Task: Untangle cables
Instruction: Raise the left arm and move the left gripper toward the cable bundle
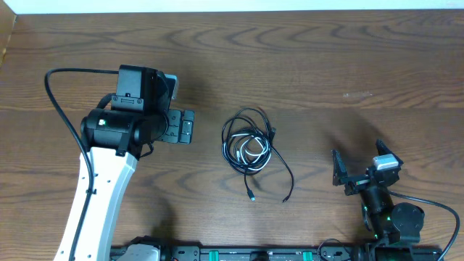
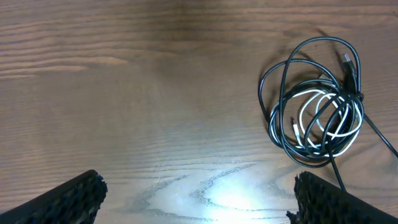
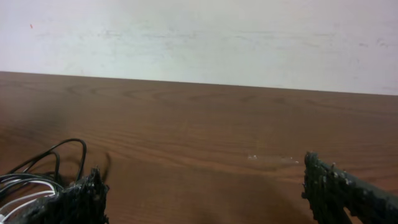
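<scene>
Wooden desk [image 1: 304, 58] was pictured with the cables [image 1: 250, 147] coiled between the gaping left tool [image 1: 190, 127] and the gaping right tool [image 1: 360, 168], nearer the left.

Overhead looks straight down; both wrist views share the cables [image 1: 249, 150].

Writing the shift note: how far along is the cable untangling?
Done: nothing visible. The black cords and the white cord lie wound together in one tangled coil. In hand: nothing. The left gripper and the right gripper are both open and apart from the coil. Left: the whole untangling.
</scene>
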### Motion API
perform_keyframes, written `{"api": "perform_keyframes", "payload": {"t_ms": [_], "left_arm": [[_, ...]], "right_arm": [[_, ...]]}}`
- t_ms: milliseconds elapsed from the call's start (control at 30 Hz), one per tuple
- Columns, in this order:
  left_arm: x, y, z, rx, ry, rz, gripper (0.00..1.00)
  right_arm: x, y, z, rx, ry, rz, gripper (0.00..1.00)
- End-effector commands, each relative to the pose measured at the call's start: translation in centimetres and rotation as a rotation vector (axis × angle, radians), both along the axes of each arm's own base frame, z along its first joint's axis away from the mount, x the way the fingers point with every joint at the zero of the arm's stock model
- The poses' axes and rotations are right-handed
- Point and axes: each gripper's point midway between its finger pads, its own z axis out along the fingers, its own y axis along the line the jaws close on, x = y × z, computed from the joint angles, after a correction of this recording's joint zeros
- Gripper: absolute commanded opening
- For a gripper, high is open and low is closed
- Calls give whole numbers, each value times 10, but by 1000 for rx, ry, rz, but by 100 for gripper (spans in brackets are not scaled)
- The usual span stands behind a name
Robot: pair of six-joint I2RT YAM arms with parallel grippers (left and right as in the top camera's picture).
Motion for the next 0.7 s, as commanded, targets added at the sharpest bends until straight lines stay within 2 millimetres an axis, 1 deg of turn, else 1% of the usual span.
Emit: {"api": "perform_keyframes", "payload": {"t_ms": [0,233,567,667], "left_arm": [[4,-3,11,-10,-32,-13,97],[4,-3,11,-10,-32,-13,98],[17,-5,19,-19,-90,-13,97],[19,-5,17,-18,-89,-13,98]], "right_arm": [[0,0,-1,-16,-1,0,99],[0,0,-1,-16,-1,0,99],[0,0,-1,-16,-1,0,99],[0,0,-1,-16,-1,0,99]]}}
